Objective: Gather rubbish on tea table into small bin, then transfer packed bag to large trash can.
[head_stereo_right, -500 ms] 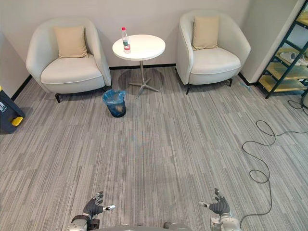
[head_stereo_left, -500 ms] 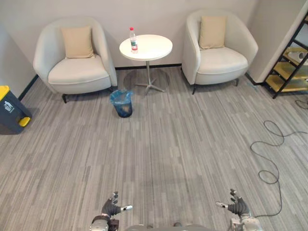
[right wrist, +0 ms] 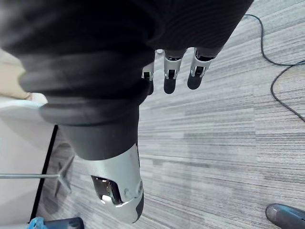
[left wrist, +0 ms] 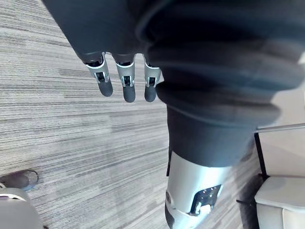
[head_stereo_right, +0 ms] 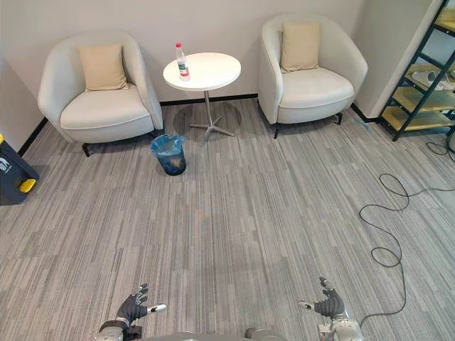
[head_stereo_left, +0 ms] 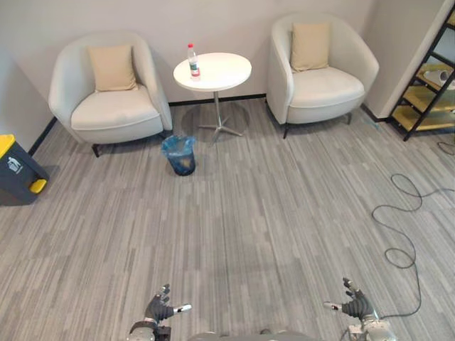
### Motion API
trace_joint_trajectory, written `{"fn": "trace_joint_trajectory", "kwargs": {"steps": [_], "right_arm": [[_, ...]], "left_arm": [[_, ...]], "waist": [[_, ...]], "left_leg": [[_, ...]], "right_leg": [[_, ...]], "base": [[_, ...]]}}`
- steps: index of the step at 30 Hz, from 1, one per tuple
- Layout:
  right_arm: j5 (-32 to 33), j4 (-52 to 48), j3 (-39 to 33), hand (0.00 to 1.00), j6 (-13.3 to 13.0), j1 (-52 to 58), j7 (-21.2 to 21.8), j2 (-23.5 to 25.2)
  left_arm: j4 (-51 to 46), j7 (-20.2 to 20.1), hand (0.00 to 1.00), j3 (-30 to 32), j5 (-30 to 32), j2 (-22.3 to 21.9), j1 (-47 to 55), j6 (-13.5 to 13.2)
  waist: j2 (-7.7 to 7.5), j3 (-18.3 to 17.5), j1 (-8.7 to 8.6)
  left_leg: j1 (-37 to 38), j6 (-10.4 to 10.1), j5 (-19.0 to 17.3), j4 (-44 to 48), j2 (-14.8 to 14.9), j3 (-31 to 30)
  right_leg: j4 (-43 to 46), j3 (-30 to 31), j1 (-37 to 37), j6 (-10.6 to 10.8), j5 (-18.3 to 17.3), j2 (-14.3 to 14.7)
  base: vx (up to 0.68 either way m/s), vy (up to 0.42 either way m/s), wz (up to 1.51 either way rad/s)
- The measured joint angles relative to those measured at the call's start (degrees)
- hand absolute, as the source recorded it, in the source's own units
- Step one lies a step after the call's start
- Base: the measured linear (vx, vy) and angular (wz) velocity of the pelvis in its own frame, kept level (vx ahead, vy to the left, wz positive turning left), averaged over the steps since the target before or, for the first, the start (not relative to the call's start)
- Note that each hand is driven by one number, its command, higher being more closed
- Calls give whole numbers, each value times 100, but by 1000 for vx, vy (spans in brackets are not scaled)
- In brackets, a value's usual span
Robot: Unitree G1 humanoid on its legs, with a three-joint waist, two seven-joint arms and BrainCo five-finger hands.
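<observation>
Fingers (left wrist: 126, 80) straight, empty; bottle (head_stereo_left: 193, 61) on tea table (head_stereo_left: 225, 71), well apart.

Left hand (head_stereo_left: 161, 310), right hand (head_stereo_left: 353, 307) held low, fingers (left wrist: 126, 86) relaxed.

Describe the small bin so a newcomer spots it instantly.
At the far wall stands a round white table. On the carpet before it, beside the left armchair, sits the small bin. Its blue bag lining sets it apart from the dark, yellow-lidded large can at the left edge.

White tea table (head_stereo_left: 226, 71), blue-lined small bin (head_stereo_left: 180, 163), grey streaked carpet (head_stereo_left: 270, 234), yellow-lidded dark trash can (head_stereo_left: 17, 172)
</observation>
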Motion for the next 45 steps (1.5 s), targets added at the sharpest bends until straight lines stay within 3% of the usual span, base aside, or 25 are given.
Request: {"fn": "trace_joint_trajectory", "kwargs": {"steps": [6, 9, 11, 14, 16, 18, 20, 21, 22, 23, 26, 27, 29, 30, 33, 35, 36, 38, 39, 40, 41, 42, 43, 44, 45], "right_arm": [[4, 97, -7, 0, 1, -268, -14, -50], [25, 98, -22, 0, 10, -453, -35, -130], [141, 97, -18, 0, 29, -434, -55, -129], [184, 95, -7, 0, 121, -423, -130, -89], [195, 93, -7, 0, 127, -455, -143, -105], [258, 94, -8, 0, 125, -497, -150, -117], [374, 96, -37, 0, 130, -553, -176, -176], [383, 95, -43, 0, 132, -555, -181, -186], [381, 94, -49, 0, 134, -542, -217, -196], [381, 89, -73, 0, 138, -573, -252, -197], [384, 89, -39, 0, 137, -653, -254, -173], [419, 87, 9, 0, 122, -664, -251, -126], [460, 82, 19, 0, 87, -676, -262, -47], [544, 82, 76, 0, 81, -657, -273, -34], [641, 59, 116, 0, 75, -680, -277, -40], [639, 110, 88, 0, 87, -748, -287, -53], [638, 134, 91, 0, 86, -760, -295, -67], [637, 170, 110, 0, 90, -819, -374, -90], [629, 179, 106, 0, 89, -780, -397, -102], [628, 275, 121, 0, 97, -775, -418, -32], [628, 367, 141, 0, 97, -737, -426, 2], [628, 409, 139, 0, 98, -705, -438, 30], [622, 509, 158, 0, 100, -636, -450, 143], [619, 545, 184, 0, 103, -579, -447, 262], [617, 551, 202, 0, 110, -537, -441, 289]], "left_arm": [[-14, 9, 0, 60, -15, -4, -5, 0], [-235, 45, 0, 161, -69, -79, -12, -4], [-322, 127, 0, 189, -135, -111, -7, -3], [-346, 233, 0, 191, -278, -90, 5, 2], [-346, 260, 0, 195, -298, -84, -14, 16], [-347, 274, 0, 198, -344, -83, -147, 12], [-348, 310, 0, 186, -393, -115, -463, -14], [-349, 341, 0, 177, -392, -120, -505, -29], [-344, 376, 0, 174, -388, -127, -572, -46], [-336, 375, 0, 172, -386, -132, -648, -50], [-324, 379, 0, 161, -386, -227, -572, -51], [-364, 363, 0, 161, -385, -259, -475, -56], [-379, 360, 0, 160, -387, -262, -432, -43], [-400, 360, 0, 158, -390, -267, -400, -42], [-576, 365, 0, 153, -395, -277, -233, -52], [-576, 386, 0, 185, -400, -334, -207, -52], [-580, 401, 0, 189, -422, -364, -174, -56], [-569, 466, 0, 185, -510, -436, -7, -59], [-546, 482, 0, 187, -508, -461, 16, -55], [-503, 498, 0, 242, -509, -485, -6, -46], [-499, 490, 0, 236, -507, -554, -23, -46], [-493, 484, 0, 219, -507, -574, -39, -47], [-474, 485, 0, 235, -516, -544, -57, -50], [-381, 485, 0, 210, -515, -413, -153, -29], [-331, 488, 0, 189, -516, -365, -219, -3]], "waist": [[60, -9, 10], [136, 58, 31], [85, 108, -1], [1, 261, -77], [23, 340, -143], [70, 403, -204], [172, 642, -418], [189, 629, -481], [209, 622, -485], [186, 632, -463], [209, 672, -472], [221, 719, -400], [247, 766, -222], [114, 805, -124], [4, 849, -13], [-13, 894, 180], [15, 886, 193], [188, 809, 310], [252, 764, 333], [145, 689, 352], [-37, 588, 311], [-72, 553, 300], [-323, 508, 249], [-514, 507, 122], [-549, 507, 77]], "left_leg": [[-346, 17, -219, 317, 81, 169], [-613, 119, -598, 789, 104, 306], [-607, 216, -900, 1085, -25, 345], [-282, 376, -1272, 1252, -190, 272], [-25, 379, -1370, 1233, -185, 254], [125, 363, -1407, 1071, -144, 104], [445, 255, -1358, 654, -22, -325], [525, 167, -1310, 494, 20, -424], [594, 65, -1252, 366, 84, -581], [555, -52, -1186, 470, 124, -674], [25, -483, -702, 2622, 487, -679], [-739, -379, -260, 4548, 957, -555], [-1264, -167, -391, 5822, 1327, -272], [-1572, -116, -426, 6025, 1371, -129], [-2414, -157, -451, 4997, 1275, 454], [-2608, -364, -249, 2609, 694, 498], [-2591, -445, -56, 1862, 585, 446], [-2590, -386, 518, 207, 518, 401], [-2641, -177, 720, 220, 531, 314], [-2738, 98, 1175, 703, 450, 227], [-2874, 263, 1062, 1131, 354, 250], [-2835, 363, 967, 1252, 303, 278], [-2686, 411, 620, 1396, 101, 261], [-2408, 495, 365, 1401, -170, 116], [-2260, 523, 251, 1405, -246, 55]], "right_leg": [[94, 193, -300, -2, 27, 51], [1208, 301, -889, 255, -626, -19], [2567, 198, -1409, 583, -1109, -256], [4285, -166, -2083, 646, -1305, -663], [4159, -371, -2307, 616, -1442, -784], [3468, -529, -2659, 605, -1356, -784], [2234, -649, -2861, 552, -301, -777], [2138, -643, -2879, 516, 13, -752], [2265, -631, -2870, 154, 73, -701], [2538, -647, -2959, -40, -153, -703], [2955, -908, -2396, -287, -938, -675], [2567, -997, -1738, -398, -1098, -406], [2070, -943, -1043, -452, -1130, -195], [1762, -921, -681, -451, -1130, -185], [884, -833, 244, -426, -1111, -195], [396, -627, 800, -410, -1103, -301], [302, -563, 907, -408, -1104, -302], [53, -248, 1368, 2, -1306, -168], [31, -176, 1501, 105, -1376, -109], [276, -139, 1567, 285, -1541, -223], [1096, -144, 1261, 486, -1660, -455], [1700, -119, 1057, 515, -1664, -531], [3249, -11, 479, 1045, -1349, -805], [4678, 125, -80, 1770, -478, -1003], [5250, 160, -319, 1682, -444, -1078]], "base": [[40, 14, -19], [46, 60, -21], [79, 73, -6], [187, 56, 6], [319, 24, 13], [396, -24, 38], [470, -120, 92], [437, -136, 86], [448, -171, 50], [538, -241, 39], [610, -292, 36], [559, -261, 16], [537, -212, -18], [502, -163, -14], [551, -111, -9], [580, 14, -43], [538, 70, -65], [552, 150, -74], [593, 221, -57], [612, 231, -14], [635, 236, 0], [651, 213, 29], [696, 189, 59], [695, 146, 71], [693, 97, 76]]}}
